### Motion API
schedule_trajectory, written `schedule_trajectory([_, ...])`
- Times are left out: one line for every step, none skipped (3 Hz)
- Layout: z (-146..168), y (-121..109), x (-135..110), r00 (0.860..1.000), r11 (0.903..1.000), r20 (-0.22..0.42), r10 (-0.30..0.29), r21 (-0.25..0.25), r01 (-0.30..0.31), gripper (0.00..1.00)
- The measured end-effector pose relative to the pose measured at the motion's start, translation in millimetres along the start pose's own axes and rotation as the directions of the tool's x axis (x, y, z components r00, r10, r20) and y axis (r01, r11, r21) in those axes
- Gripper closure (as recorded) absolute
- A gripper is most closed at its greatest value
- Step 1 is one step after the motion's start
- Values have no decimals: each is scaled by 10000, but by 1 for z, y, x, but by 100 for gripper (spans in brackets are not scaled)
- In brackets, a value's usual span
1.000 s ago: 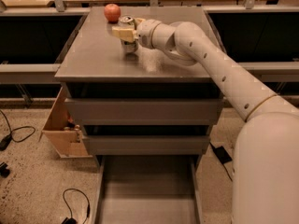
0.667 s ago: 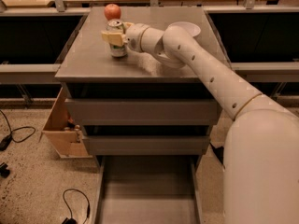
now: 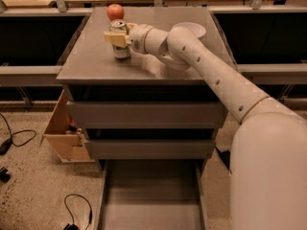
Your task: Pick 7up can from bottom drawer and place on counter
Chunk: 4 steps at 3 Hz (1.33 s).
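The 7up can (image 3: 121,50) stands upright on the left part of the grey counter (image 3: 96,63), just in front of a red apple. My gripper (image 3: 117,38) reaches in from the right and is opening to release the can, its pale fingers (image 3: 113,39) around the upper half. The can's base looks to be at the counter surface. The bottom drawer (image 3: 151,200) is pulled open at the foot of the cabinet, and its grey floor shows nothing on it.
A red apple (image 3: 115,11) sits at the counter's back left, close behind the can. A white bowl (image 3: 190,30) stands at the back right, partly behind my arm. An open cardboard box stands on the floor left of the cabinet. Cables (image 3: 19,138) lie on the floor.
My gripper has carried the can leftward across the counter, from near the middle to the left part in front of the apple.
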<state>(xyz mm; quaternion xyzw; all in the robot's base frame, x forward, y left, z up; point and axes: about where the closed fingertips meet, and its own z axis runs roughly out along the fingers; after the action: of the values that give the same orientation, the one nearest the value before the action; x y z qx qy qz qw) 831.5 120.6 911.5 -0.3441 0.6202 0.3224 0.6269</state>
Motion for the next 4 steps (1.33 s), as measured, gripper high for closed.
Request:
schedule_trajectory([0,0,0,10000,10000,0,0,-1,0,36])
schedule_trajectory([0,0,0,10000,10000,0,0,-1,0,13])
schedule_trajectory([0,0,0,10000,10000,0,0,-3,0,0])
schedule_trajectory([3,3,-12,9999,9995,-8,-106,-294,105,0])
